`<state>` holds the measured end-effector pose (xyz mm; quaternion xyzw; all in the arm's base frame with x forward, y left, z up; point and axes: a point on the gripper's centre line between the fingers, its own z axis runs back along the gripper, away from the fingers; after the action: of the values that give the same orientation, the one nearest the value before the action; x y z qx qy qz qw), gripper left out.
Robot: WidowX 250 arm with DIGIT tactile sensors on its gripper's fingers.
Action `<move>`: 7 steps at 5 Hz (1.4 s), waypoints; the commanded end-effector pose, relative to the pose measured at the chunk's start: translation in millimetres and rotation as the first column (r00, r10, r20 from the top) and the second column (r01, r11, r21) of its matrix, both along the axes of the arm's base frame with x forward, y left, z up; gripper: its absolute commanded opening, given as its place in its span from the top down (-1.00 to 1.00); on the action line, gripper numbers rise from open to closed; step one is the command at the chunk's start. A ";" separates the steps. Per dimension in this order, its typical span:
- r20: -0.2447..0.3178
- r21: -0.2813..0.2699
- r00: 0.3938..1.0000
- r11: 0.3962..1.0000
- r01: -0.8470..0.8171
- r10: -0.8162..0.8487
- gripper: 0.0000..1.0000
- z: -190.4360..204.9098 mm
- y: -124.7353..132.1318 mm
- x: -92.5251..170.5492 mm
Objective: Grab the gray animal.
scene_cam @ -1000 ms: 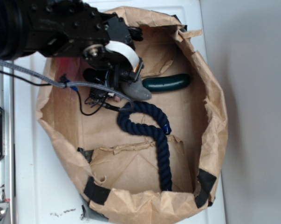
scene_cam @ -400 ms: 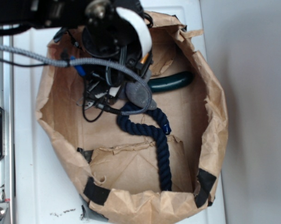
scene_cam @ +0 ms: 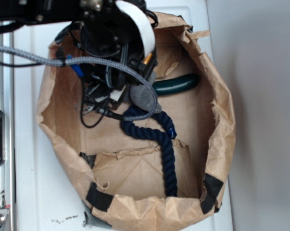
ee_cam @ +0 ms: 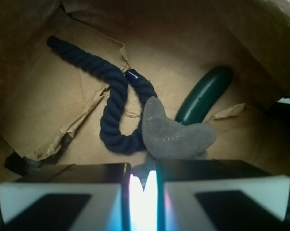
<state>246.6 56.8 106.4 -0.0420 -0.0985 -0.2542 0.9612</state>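
Rope of thick navy blue twisted strands [ee_cam: 117, 103] is seen at the left of the wrist view, curled into a loop on the crumpled brown paper lining [ee_cam: 48, 106] of a wide paper-walled basin [scene_cam: 221, 144]. Just right of the loop, touching it, the small gray soft plush animal [ee_cam: 176, 132] is shown with two broad floppy ears spread out, its lower part drawn in between the two pale fingers [ee_cam: 58, 197] at the bottom of the view. Those fingers are brought almost together, with only a narrow bright slit left between them, and the toy's lower part is pinched there. Right of the plush, a dark green glossy cucumber-shaped object [ee_cam: 204, 96] is laid slantwise, its lower end just behind one gray ear. In the exterior view the black arm and its braided cable [scene_cam: 101, 62] cover the basin's upper left, on a white worktop [scene_cam: 29, 183].
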 end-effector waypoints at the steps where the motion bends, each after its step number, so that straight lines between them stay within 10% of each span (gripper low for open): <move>1: 0.041 0.019 0.999 1.000 -0.006 0.006 -1.00 11.3 3.2 3.0; 7: 0.013 0.042 1.000 0.999 0.001 -0.001 -1.00 -24.2 3.2 -17.1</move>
<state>226.7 57.2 71.1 -0.0334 -0.0826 -0.2576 0.9621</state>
